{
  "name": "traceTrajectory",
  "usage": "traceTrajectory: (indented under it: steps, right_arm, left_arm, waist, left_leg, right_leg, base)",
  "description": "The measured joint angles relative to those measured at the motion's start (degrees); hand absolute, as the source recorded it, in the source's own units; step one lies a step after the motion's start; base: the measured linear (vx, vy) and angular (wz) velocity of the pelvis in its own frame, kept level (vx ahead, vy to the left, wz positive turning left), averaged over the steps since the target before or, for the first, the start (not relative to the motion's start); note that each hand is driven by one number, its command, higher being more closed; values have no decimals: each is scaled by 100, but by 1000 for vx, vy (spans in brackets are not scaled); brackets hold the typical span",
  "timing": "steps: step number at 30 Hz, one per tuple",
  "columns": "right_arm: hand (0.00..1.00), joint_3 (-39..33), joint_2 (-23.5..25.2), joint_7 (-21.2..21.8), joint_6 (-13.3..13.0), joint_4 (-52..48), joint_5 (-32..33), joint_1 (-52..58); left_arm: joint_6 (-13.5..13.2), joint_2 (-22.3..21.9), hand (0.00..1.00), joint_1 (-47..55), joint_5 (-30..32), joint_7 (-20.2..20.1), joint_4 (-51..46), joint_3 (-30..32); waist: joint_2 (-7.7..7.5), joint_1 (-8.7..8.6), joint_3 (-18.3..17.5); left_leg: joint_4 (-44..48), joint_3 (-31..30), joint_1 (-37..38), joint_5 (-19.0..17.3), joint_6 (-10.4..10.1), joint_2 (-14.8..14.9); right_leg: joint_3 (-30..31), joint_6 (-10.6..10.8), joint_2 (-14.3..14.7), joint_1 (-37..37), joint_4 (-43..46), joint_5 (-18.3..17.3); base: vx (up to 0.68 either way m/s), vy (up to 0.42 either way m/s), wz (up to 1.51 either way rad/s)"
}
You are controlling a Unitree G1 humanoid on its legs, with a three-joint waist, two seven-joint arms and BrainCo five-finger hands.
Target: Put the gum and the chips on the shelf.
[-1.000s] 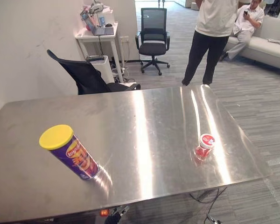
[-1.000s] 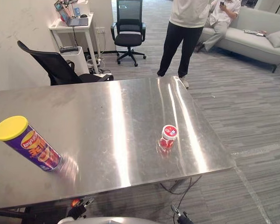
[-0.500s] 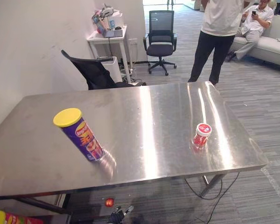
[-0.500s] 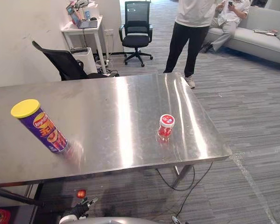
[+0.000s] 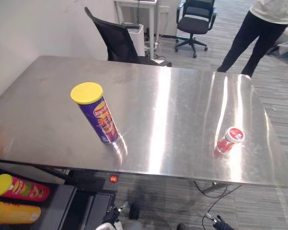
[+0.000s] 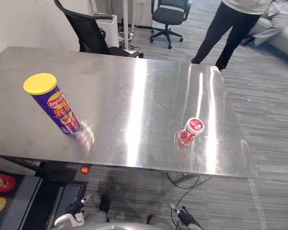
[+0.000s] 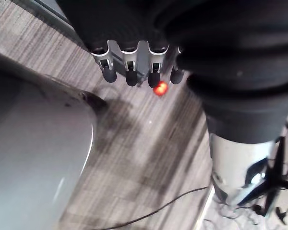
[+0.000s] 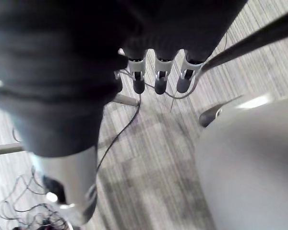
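Note:
A purple chips can (image 5: pixel 100 118) with a yellow lid stands upright on the left part of the steel table (image 5: pixel 168 103). The gum (image 5: pixel 229 140), a small red jar with a red-and-white lid, stands near the table's right front corner. My left hand (image 7: pixel 130 65) hangs over the grey floor with its fingers straight and nothing in it. My right hand (image 8: pixel 158 73) hangs the same way, empty, also below the table's level. Both are well apart from the can and the jar.
Low at the left, a dark shelf (image 5: pixel 57 203) holds a red chips can (image 5: pixel 20 188) and a yellow one (image 5: pixel 14 212) lying down. A black office chair (image 5: pixel 116 40) stands behind the table. A person (image 5: pixel 259 31) stands at the far right.
The camera has tipped down and shifted, so the whole picture moved and the low shelf with its cans came into view. The can and the jar have stayed put.

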Motion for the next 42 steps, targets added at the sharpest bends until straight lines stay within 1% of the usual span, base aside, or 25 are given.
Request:
traceTrajectory:
  steps: [1, 2, 3, 4, 5, 6, 7, 8, 9, 11, 14, 16, 17, 18, 19, 20, 21, 22, 23, 25, 26, 28, 29, 30, 42]
  right_arm:
    - [0, -137, -6, 14, -8, -168, 72, 122]
    - [0, -293, -27, 15, -7, -280, 112, 174]
    - [0, -428, 19, 23, 15, -258, 102, 240]
    - [0, -466, 81, 32, 11, -225, 101, 268]
    - [0, -760, 101, 11, 5, -96, 126, 263]
    - [0, -935, 87, 1, 22, -87, 128, 285]
    - [0, -1002, 160, -9, 36, -48, 132, 288]
    - [0, -996, 144, -7, 36, -41, 153, 317]
    - [0, -909, 153, -4, 39, 8, 216, 361]
    - [0, -835, 166, -9, 40, 23, 228, 386]
    - [0, -649, 171, -18, 34, 6, 265, 408]
    - [0, -509, 125, -36, 35, 7, 358, 441]
    - [0, -474, 117, -39, 38, 9, 416, 459]
    - [0, -463, 91, -35, 36, -22, 547, 483]
    - [0, -450, 65, -4, 41, -109, 628, 529]
    - [0, -431, 68, 7, 39, -114, 659, 555]
    - [0, -437, 79, 19, 47, -89, 662, 577]
    - [0, -452, 58, 17, 68, -78, 663, 595]
    - [0, -637, -3, 14, 101, -79, 636, 674]
    - [0, -731, 11, 9, 113, -55, 493, 650]
    - [0, -913, -86, 3, 134, 91, 314, 540]
    - [0, -980, -152, 4, 156, 188, 203, 629]
    - [0, -985, -166, 7, 186, 232, 102, 647]
    - [0, -704, -139, 125, 234, 548, -23, 485]
    - [0, -777, -164, 124, 240, 551, -24, 503]
  left_arm:
    - [1, -82, 0, 65, 4, -2, -31, 22]
    - [4, -131, 0, 116, 10, -3, -44, 19]
    - [-7, -142, 0, 69, 26, -12, -36, -81]
    - [-1, -126, 0, -12, 44, -19, -30, -83]
    - [14, -261, 0, -126, 58, -25, -33, -140]
    - [18, -357, 0, -125, 58, -40, -10, -198]
    - [13, -313, 0, -156, 69, -50, 5, -277]
    - [10, -285, 0, -145, 71, -46, 18, -315]
    - [12, -215, 0, -111, 71, -45, 26, -441]
    - [3, -171, 0, -54, 74, -49, 46, -642]
    - [8, -155, 0, -45, 74, -42, 56, -714]
    - [15, -174, 0, -45, 73, -44, 80, -661]
    - [19, -192, 0, -44, 73, -50, 82, -597]
    - [21, -229, 0, -40, 71, -55, 81, -441]
    - [29, -256, 0, -24, 81, -66, 69, -307]
    - [28, -271, 0, -15, 137, -68, 49, -237]
    - [31, -316, 0, -9, 278, -88, -23, -44]
    - [30, -355, 0, -9, 289, -94, -36, 99]
    - [95, -450, 0, 64, 289, -92, 39, 414]
    - [135, -417, 0, 67, 286, -91, 35, 416]
    - [173, -402, 0, 60, 283, -75, 191, 287]
    - [191, -405, 0, 69, 280, -69, 267, 4]
    - [185, -377, 0, 67, 280, -70, 259, -175]
    - [93, 117, 0, -35, 454, -60, 554, -1288]
    - [95, 124, 0, -37, 536, -69, 553, -1324]
  waist:
    - [186, 8, -48]
    - [412, -20, -138]
    - [223, -138, -340]
    - [220, -186, -366]
    - [346, -233, -254]
    - [466, -270, -229]
    - [332, -264, -180]
    - [303, -254, -185]
    - [283, -249, -200]
    - [217, -246, -252]
    - [220, -241, -254]
    - [245, -235, -249]
    - [261, -237, -247]
    - [302, -222, -250]
    - [334, -223, -254]
    - [335, -203, -254]
    - [325, -92, -256]
    - [336, -46, -259]
    - [437, 30, -479]
    - [431, 84, -520]
    - [546, -54, -429]
    - [680, -100, -498]
    - [670, -84, -502]
    - [457, -105, -358]
    - [447, -112, -356]
  left_leg:
    - [349, 84, -6, -151, -120, 204]
    - [189, 93, 46, -275, -233, 188]
    - [-1005, -177, 399, -271, -385, 6]
    - [-1188, -229, 503, -408, -267, -50]
    - [-456, 59, 457, -769, -270, 177]
    - [-808, 261, 735, -954, -299, 246]
    - [-1058, 312, 896, -756, -289, 103]
    - [-1292, 374, 1063, -657, -237, 65]
    - [-1650, 485, 1270, -472, -165, -14]
    - [-1964, 633, 1456, -334, -85, -119]
    - [-2247, 883, 1554, -176, -91, -120]
    - [-2340, 1020, 1685, -116, -37, -10]
    - [-2340, 1021, 1703, -83, 9, 37]
    - [-2337, 1048, 1721, -31, 20, 170]
    - [-2340, 1036, 1746, 54, -107, 279]
    - [-2352, 992, 1773, 79, -148, 306]
    - [-2427, 975, 1871, 86, -178, 308]
    - [-2511, 991, 1927, 105, -208, 316]
    - [-2736, 1056, 1873, 206, -262, 384]
    - [-2762, 1075, 1812, 351, -371, 302]
    - [-2944, 878, 1875, 506, -357, 310]
    - [-3051, 686, 1884, 536, -360, 374]
    - [-3068, 644, 1882, 560, -395, 453]
    - [-3052, 507, 1945, 408, -273, 46]
    - [-3046, 405, 1929, 408, -274, 41]
  right_leg:
    - [10, 5, 103, 21, 105, 4]
    - [64, -15, 223, -95, 176, -1]
    - [168, -131, 260, -354, -6, -44]
    - [126, 7, 130, -396, -133, 32]
    - [-6, 55, 190, -377, -185, 272]
    - [-22, 121, 196, -373, -199, 351]
    - [56, 104, 129, -380, -162, 433]
    - [143, 38, 120, -382, -162, 529]
    - [268, 47, 82, -380, -155, 698]
    - [416, 60, 17, -434, -147, 855]
    - [421, 86, 40, -604, -139, 1115]
    - [-74, 109, 57, -649, 12, 1213]
    - [-126, 99, 88, -649, 56, 1221]
    - [-129, -20, 159, -694, 302, 1125]
    - [-173, -362, 192, -894, 1255, 704]
    - [-172, -328, 165, -938, 1700, 587]
    - [-159, -221, 77, -899, 2026, 470]
    - [-180, -159, 118, -878, 1947, 422]
    - [-319, -146, 253, -723, 1210, 295]
    - [-361, -17, 204, -530, 622, -67]
    - [-505, -22, 256, -377, 269, 54]
    - [-634, -51, 390, -251, 9, 156]
    - [-695, -50, 473, -149, -183, 218]
    - [-673, 70, 175, 283, -873, 573]
    - [-768, 74, 167, 343, -938, 576]
  base:
    - [-60, 76, -66]
    - [-119, 77, -42]
    - [-101, 44, 4]
    - [-116, 37, 40]
    - [-44, 104, 41]
    - [-98, 178, 16]
    - [-51, 133, -6]
    - [-111, 101, -30]
    - [-121, 85, -35]
    - [-151, 106, -40]
    - [-136, 31, -42]
    - [-96, -56, -27]
    - [-77, -112, -2]
    - [-43, -102, 22]
    - [-15, -131, 30]
    - [18, -140, 29]
    - [18, -154, 9]
    - [26, -166, -14]
    - [37, -131, -28]
    - [32, -164, -27]
    - [2, -178, 3]
    - [1, -110, 30]
    - [8, -50, 22]
    - [16, -36, 10]
    - [0, 0, 3]
